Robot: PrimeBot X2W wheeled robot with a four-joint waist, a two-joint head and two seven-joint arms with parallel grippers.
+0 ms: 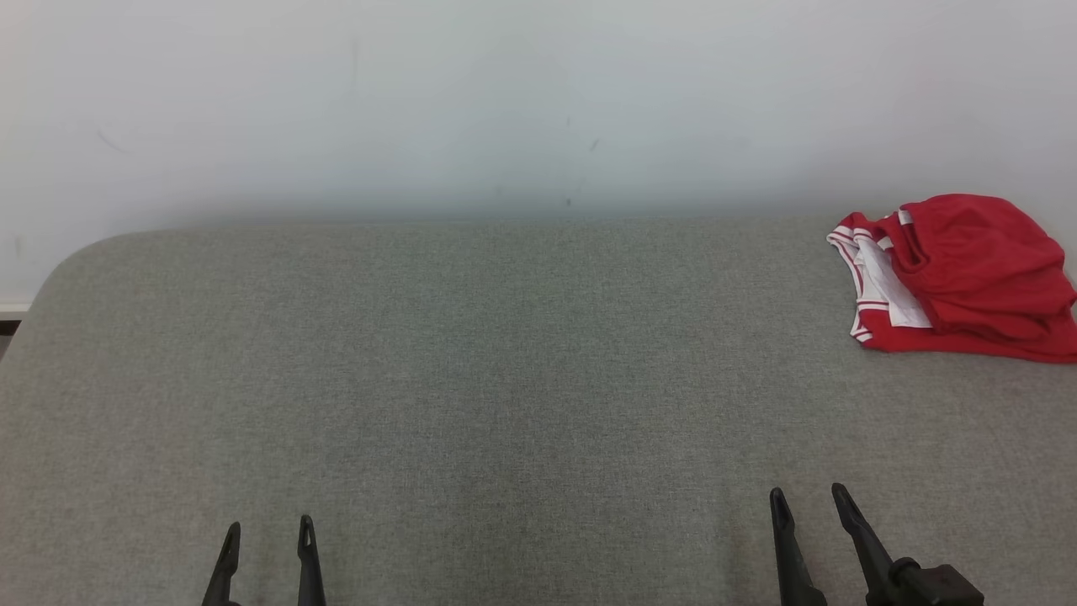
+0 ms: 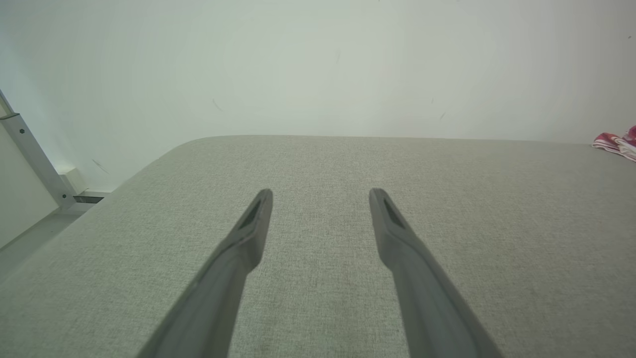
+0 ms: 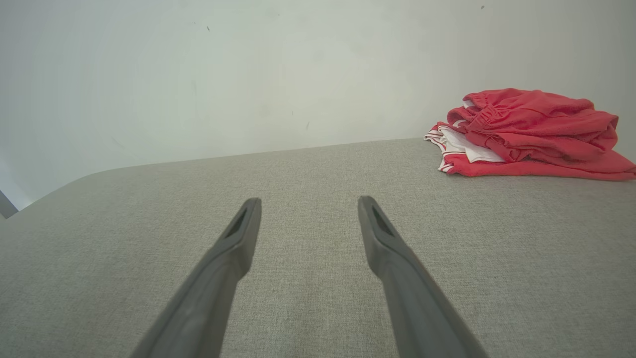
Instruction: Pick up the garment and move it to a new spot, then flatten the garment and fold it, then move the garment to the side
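Currently garment (image 1: 976, 261) far R; L hand (image 1: 269, 523), R hand (image 1: 808, 490) open.

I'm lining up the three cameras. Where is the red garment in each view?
Head view: the garment lies at the right edge, near the cushion's far edge.
Left wrist view: a sliver of the garment at the far right edge.
Right wrist view: the garment is a crumpled pile in the upper right.
Shared landmark: the line where the grey cushion meets the white wall.

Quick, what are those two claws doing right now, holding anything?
Left gripper: open, holding nothing.
Right gripper: open, holding nothing; the red garment lies apart from it.
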